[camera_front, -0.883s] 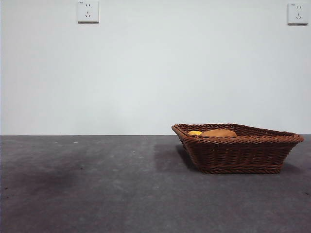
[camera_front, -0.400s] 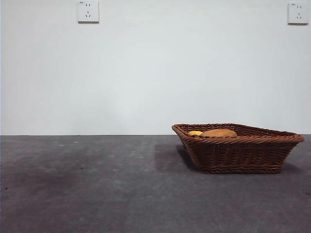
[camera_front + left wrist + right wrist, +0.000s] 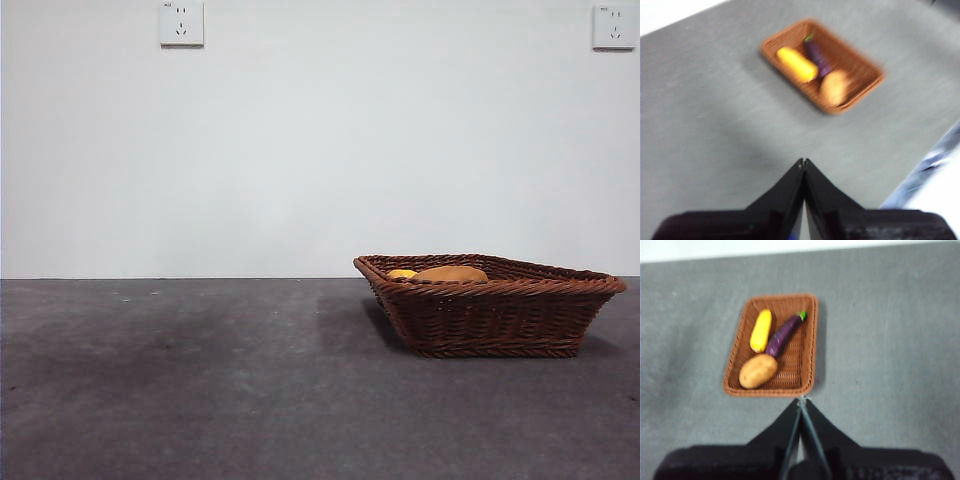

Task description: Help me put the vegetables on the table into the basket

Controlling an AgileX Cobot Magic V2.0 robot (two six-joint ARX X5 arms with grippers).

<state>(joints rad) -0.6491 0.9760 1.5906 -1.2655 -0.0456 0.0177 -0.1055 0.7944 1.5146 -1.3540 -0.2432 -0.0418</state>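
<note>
- All three vegetables lie inside the wicker basket (image 3: 772,347); no vegetable shows on the table (image 3: 890,340) outside it, so the task looks complete.
- The right gripper (image 3: 801,401) hangs high with its jaws pressed together, holding nothing. The basket's near braided rim sits just beyond its fingertips, and the potato (image 3: 758,371) is the closest item to them.
- The left gripper (image 3: 803,162) is likewise closed tip to tip and empty, well apart from the basket (image 3: 822,65), which lies far ahead of its fingertips. That view is blurred.
- From the right gripper's fingertips outward, the potato comes first, then the eggplant (image 3: 784,335) lying aslant with its green stem farthest away, and the corn cob (image 3: 760,330) beside the eggplant.
- In the front view only the potato (image 3: 450,273) and a sliver of corn (image 3: 401,273) peek over the basket rim (image 3: 490,286); neither arm shows there.
- Handling, as a judgement: the potato looks the heaviest, firm and smooth, best taken across its short middle. The corn cob seems stiff and likely to roll, so grip across its width. The eggplant appears glossy and slippery; take its thicker mid-body, not the stem.
</note>
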